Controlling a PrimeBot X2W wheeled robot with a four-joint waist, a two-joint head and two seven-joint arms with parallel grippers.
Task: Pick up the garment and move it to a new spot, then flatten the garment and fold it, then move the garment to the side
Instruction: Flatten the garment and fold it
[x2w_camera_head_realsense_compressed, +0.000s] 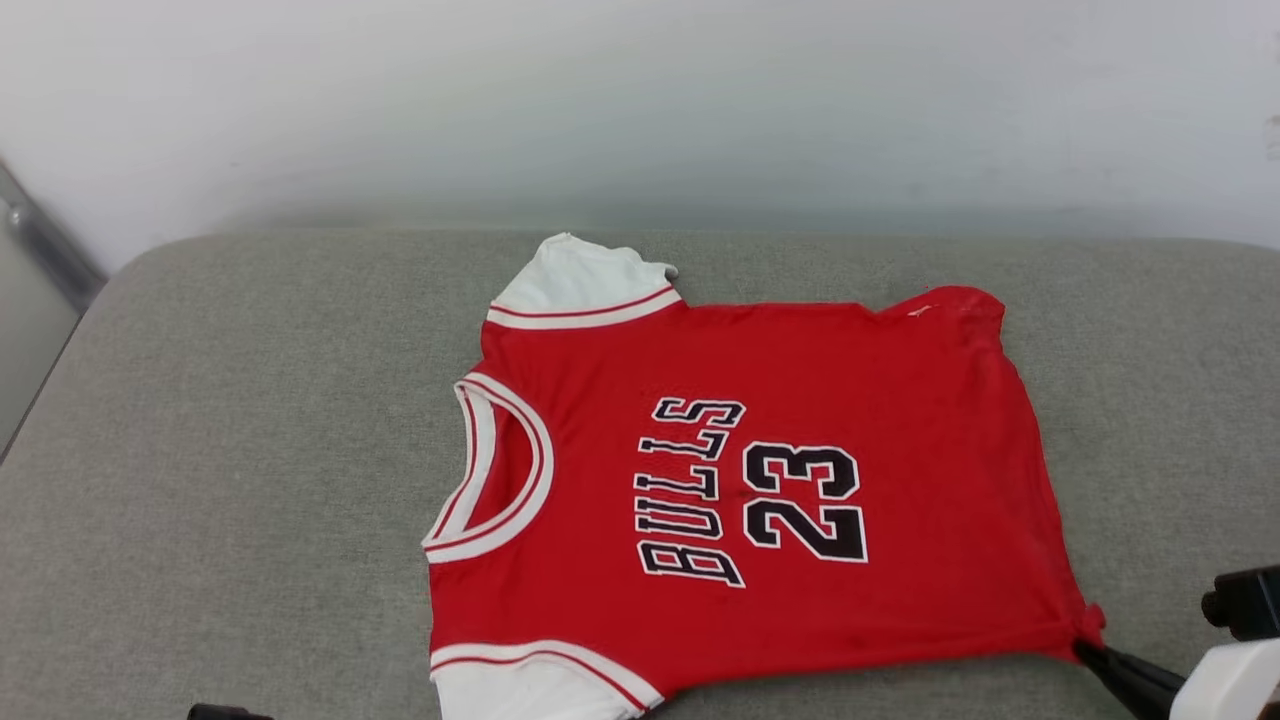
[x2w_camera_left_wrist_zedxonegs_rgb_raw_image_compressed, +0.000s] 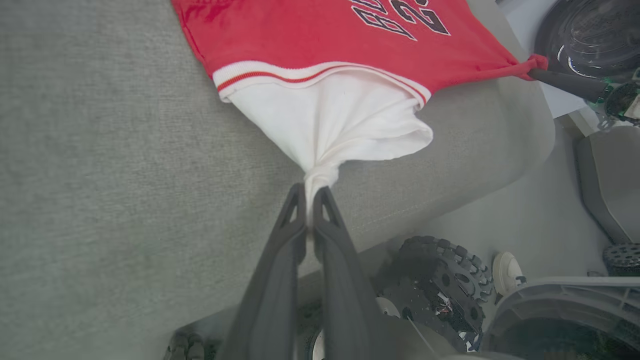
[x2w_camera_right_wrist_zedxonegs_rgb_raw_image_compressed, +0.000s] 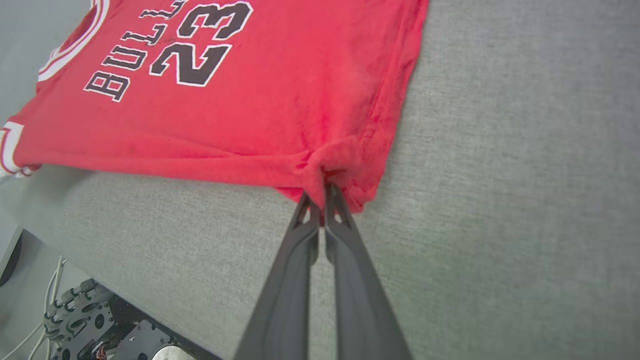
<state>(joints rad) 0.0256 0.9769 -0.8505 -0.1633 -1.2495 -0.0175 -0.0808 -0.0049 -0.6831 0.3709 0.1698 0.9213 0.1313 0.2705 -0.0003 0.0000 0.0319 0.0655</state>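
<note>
The garment is a red jersey with white sleeves and a black "23" on its front. It lies face up on the grey cushion, neck toward the left and hem toward the right. My left gripper is shut on the bunched end of the near white sleeve, close to the cushion's front edge. My right gripper is shut on the near red hem corner; its dark fingers show at the lower right of the head view, pulling that corner taut.
A pale wall rises behind the cushion. Bare cushion stretches to the left of the jersey and to the right. Below the cushion's front edge are the robot's studded wheels and base.
</note>
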